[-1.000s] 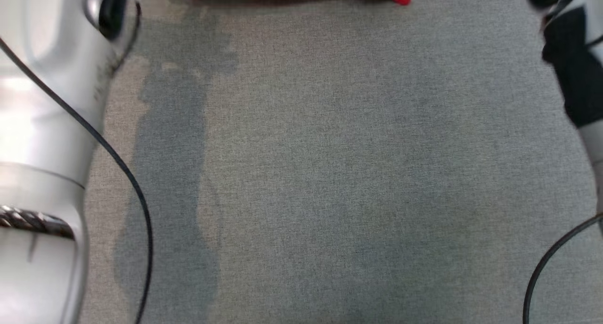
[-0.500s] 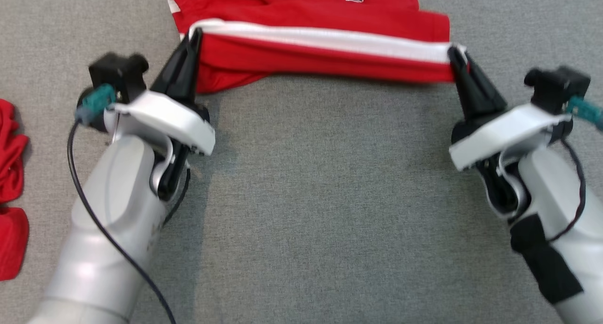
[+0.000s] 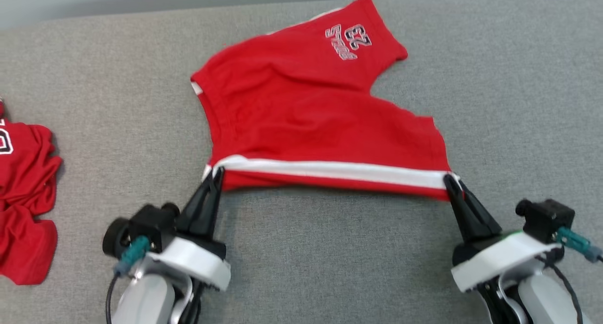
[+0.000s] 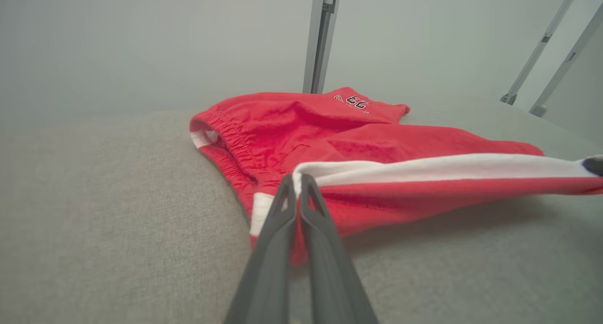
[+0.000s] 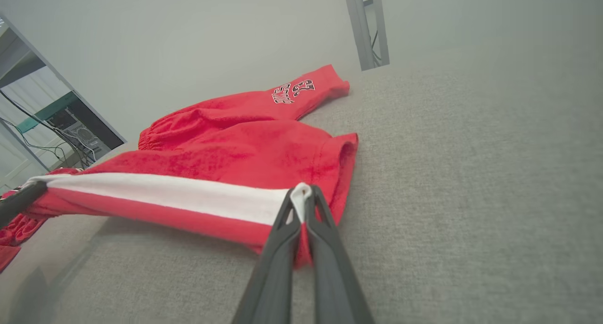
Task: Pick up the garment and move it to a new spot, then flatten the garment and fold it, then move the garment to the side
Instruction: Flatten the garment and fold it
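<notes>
Fingers, head view: the left gripper (image 3: pixel 214 178) and right gripper (image 3: pixel 450 182) are each clamped on one end of the near edge of the red cotton shorts with a white side stripe (image 3: pixel 306 112), which is pulled taut between them.
Garment, head view: the shorts lie mid-surface on the grey woven tabletop (image 3: pixel 330 258). A crumpled red garment (image 3: pixel 23 187) sits well apart at the left.
Left wrist view: the left gripper (image 4: pixel 297 185) pinches the stripe's corner, and the shorts (image 4: pixel 377 145) edge is raised with shadow beneath.
Right wrist view: the right gripper (image 5: pixel 301 197) is closed on the opposite corner of the shorts (image 5: pixel 245 154).
Step, my judgement: I'd move both arms level and evenly spaced, so the stripe stays taut and the cloth lays down smooth.
</notes>
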Robot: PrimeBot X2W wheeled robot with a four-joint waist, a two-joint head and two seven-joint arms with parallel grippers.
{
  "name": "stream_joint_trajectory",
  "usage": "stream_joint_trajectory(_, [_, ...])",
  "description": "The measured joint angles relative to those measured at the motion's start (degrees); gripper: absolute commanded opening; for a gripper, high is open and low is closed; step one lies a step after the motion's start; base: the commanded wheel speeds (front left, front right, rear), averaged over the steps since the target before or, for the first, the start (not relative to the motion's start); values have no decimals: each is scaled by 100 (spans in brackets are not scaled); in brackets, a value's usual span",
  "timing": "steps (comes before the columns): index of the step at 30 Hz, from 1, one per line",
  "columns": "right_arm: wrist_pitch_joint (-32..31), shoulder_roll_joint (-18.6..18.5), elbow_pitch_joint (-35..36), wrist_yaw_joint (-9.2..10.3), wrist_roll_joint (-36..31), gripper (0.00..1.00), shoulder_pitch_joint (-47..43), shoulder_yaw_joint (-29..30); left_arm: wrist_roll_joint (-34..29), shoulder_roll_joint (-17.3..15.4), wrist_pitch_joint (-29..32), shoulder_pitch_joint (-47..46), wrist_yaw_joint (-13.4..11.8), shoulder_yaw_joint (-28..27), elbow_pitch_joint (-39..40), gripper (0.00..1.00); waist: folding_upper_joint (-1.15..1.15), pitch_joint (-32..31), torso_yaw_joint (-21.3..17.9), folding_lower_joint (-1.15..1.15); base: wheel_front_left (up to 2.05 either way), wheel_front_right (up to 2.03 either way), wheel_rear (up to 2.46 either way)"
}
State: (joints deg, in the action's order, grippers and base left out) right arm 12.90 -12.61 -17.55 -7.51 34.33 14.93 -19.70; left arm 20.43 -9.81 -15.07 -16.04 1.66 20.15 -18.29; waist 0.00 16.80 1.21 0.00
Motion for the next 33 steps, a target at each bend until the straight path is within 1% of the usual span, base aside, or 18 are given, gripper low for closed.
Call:
stream_joint_trajectory(3, [-259, 38, 452, 0, -201, 0, -558, 277, 14, -33, 158, 477, -158, 31, 399, 0, 0, -171, 17, 0, 0, 0, 0])
stream_joint_trajectory(8, [-633, 227, 1566, 0, -552, 0, -1581, 788, 155, -66, 460, 1194, -498, -66, 1233, 0, 0, -415, 66, 0, 0, 0, 0])
stream_joint_trajectory(9, [-633, 227, 1566, 0, -552, 0, -1581, 788, 155, -66, 460, 1194, -498, -66, 1233, 0, 0, -415, 66, 0, 0, 0, 0])
stream_joint_trajectory(10, [-832, 333, 1972, 0, -704, 0, -1962, 953, 188, -86, 567, 1446, -637, -105, 1559, 0, 0, -485, 86, 0, 0, 0, 0])
stream_joint_trajectory(11, [-931, 386, 2170, 0, -787, 0, -2125, 1020, 208, -87, 609, 1547, -690, -120, 1718, 0, 0, -509, 99, 0, 0, 0, 0])
stream_joint_trajectory(18, [-1399, 576, 2900, -1, -1088, 0, -2584, 1366, 242, -107, 787, 1834, -880, -122, 2323, 0, 0, -541, 159, 0, 0, 0, 0])
stream_joint_trajectory(22, [-1518, 587, 3066, -1, -1190, 0, -2511, 1541, 274, -99, 843, 1867, -914, -115, 2451, 0, 0, -507, 204, 0, 0, 0, 0])
stream_joint_trajectory(25, [-1575, 512, 3130, -2, -1278, 0, -2196, 1681, 312, -73, 850, 1763, -912, -124, 2465, 0, 0, -435, 259, 0, 0, 0, 0])
stream_joint_trajectory(29, [-1641, 299, 3005, -8, -1319, 0, -1399, 1744, 344, -44, 847, 1277, -823, -146, 2381, 0, 0, -217, 309, 0, 0, 0, 0])
stream_joint_trajectory(33, [-1714, -29, 2593, -8, -1292, 0, -359, 1534, 380, -32, 943, 609, -672, -145, 2121, 0, 0, 94, 360, 0, 0, 0, 0])
